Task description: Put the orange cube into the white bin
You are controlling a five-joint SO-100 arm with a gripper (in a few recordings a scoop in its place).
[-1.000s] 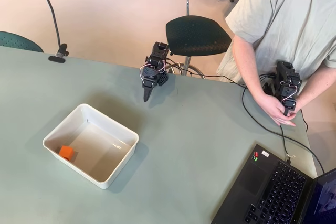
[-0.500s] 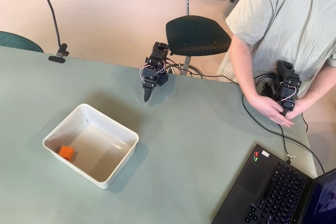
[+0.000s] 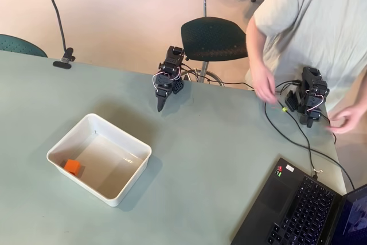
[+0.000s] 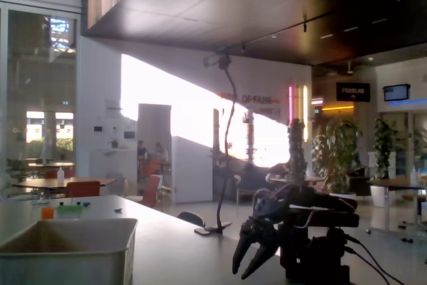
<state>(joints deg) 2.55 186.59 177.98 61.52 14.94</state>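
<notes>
One orange cube [image 3: 72, 166] | inside white bin [image 3: 135, 146] (near its left corner) | hand [image 3: 161, 106] slightly parted, empty, above surface [image 3: 218, 159]

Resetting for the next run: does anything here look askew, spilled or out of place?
Nothing stands out. The orange cube sits inside the white bin, near its left corner in the overhead view. The bin rests flat on the table. The gripper is folded back near the table's far edge, holding nothing.
</notes>
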